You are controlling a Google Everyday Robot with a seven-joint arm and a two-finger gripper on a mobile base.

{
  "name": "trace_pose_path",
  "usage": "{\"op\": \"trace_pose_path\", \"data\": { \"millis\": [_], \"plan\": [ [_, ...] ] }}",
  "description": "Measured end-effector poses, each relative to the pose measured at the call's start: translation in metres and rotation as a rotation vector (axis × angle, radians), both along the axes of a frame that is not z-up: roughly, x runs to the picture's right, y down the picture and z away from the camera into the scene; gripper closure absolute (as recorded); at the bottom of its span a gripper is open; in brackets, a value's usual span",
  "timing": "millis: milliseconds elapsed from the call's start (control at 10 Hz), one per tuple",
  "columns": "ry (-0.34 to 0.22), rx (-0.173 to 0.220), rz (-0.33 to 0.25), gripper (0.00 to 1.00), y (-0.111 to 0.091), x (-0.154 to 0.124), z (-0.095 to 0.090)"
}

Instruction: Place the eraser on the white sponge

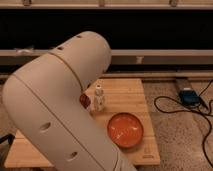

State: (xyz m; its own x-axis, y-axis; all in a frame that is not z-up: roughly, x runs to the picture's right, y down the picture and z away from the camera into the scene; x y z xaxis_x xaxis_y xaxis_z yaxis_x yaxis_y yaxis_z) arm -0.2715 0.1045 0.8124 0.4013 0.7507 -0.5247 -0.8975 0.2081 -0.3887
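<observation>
Beside the orange bowl: arm fills the view, gripper unseen

Left of the orange bowl, a bulky robot arm covers most of the scene. Its shell is smooth, matte and cream-white, with a rounded elbow and a few small dark round holes along it. The gripper does not show anywhere, so whether it is released, clenched or grasping something: cannot tell. The eraser cannot be made out, nor the white sponge, so where they lie cannot be told.

The bowl is round, shallow and glossy orange-red, with pale glare patches inside. It sits on a wooden board that is light, flat and rectangular, with faint plank lines. Up and left of the bowl stands a small white bottle, upright, with a narrow neck. Further left from the bowl is a small dark reddish-brown rounded thing, partly hidden by the arm; what it is, cannot tell.

Right of the bowl, off the board, the speckled floor carries looping black cables and a blue boxy device. Behind the bowl is a dark wall with pale horizontal rails. Just below the bowl, at the board's near corner, there is a small dark mark that cannot be read.
</observation>
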Motion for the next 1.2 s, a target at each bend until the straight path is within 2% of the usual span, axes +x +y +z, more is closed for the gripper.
{"op": "trace_pose_path", "data": {
  "millis": [200, 500, 900, 1200],
  "plan": [
    [-0.049, 0.003, -0.062, 1.00, 0.019, -0.012, -0.024],
    [-0.095, 0.006, -0.152, 1.00, 0.042, -0.016, -0.045],
    [-0.120, 0.018, -0.229, 1.00, 0.059, -0.026, -0.048],
    [-0.132, 0.022, -0.269, 1.00, 0.069, -0.034, -0.041]
  ]
}}
